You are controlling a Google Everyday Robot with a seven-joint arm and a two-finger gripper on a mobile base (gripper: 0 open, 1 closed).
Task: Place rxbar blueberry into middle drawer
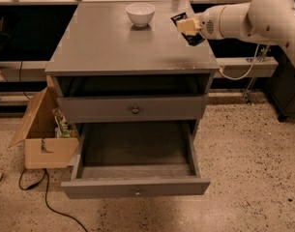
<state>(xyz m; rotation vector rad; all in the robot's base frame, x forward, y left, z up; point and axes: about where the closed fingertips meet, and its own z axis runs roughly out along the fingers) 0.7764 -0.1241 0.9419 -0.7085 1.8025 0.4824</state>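
My gripper (pixel 186 26) is shut on the rxbar blueberry (pixel 195 38), a dark shiny bar that sticks out above and below the pale fingers (pixel 184 27). It is held in the air over the right rear part of the grey cabinet top (pixel 113 42). The middle drawer (pixel 135 187) is pulled open low at the front. Its plain grey inside shows and holds nothing, and a tiny pale knob sits at its front centre.
A white bowl (pixel 140 13) stands at the back centre of the cabinet top. A shut grey drawer front with a bronze knob (pixel 135 110) is above the open drawer. An open cardboard box (pixel 43 141) and a black cable (pixel 45 199) lie on the floor to the left.
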